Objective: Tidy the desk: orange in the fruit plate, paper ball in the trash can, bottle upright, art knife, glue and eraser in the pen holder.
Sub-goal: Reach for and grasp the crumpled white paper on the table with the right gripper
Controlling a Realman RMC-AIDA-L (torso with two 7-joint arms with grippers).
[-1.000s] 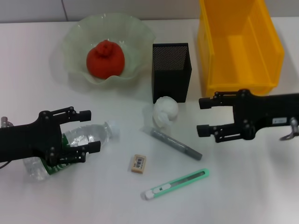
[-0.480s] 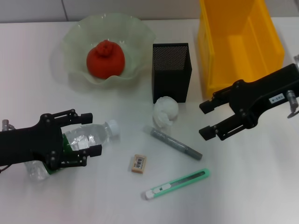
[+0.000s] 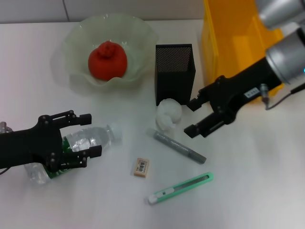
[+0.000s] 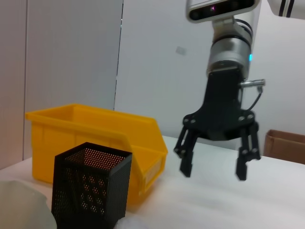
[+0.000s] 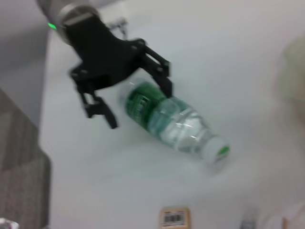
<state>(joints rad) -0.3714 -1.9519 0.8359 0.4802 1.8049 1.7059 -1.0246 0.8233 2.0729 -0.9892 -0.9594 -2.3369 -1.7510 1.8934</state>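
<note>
- The bottle (image 3: 78, 144) lies on its side on the white desk (image 3: 257, 191), in the near-left part. Its long axis runs slanted: the white cap points to the right and a little away from the robot, toward the paper ball (image 3: 168, 114); the base with the green label points to the near left.
- The left gripper (image 3: 90, 134) is at the bottle. Its fingers are spread wide, both in the air above the bottle. They are not closed on the bottle.
- The right gripper (image 3: 192, 116) reaches in slanted from the right, just beside the paper ball. Its two fingers are wide apart and hold nothing.
- The paper ball sits on the desk directly in front of the black mesh pen holder (image 3: 174, 73), which stands upright.
- The orange (image 3: 107, 60) already lies in the pale green fruit plate (image 3: 78, 40), at the far left.
- The yellow bin (image 3: 238, 52) stands at the far right, beside the pen holder.
- The grey glue stick (image 3: 179, 147) lies flat, its long axis slanted from the paper ball toward the near right.
- The green art knife (image 3: 178, 189) lies nearest to the robot, its long axis slanted, with the white end to the left.
- The eraser (image 3: 142, 167) lies flat between the bottle and the art knife.
</note>
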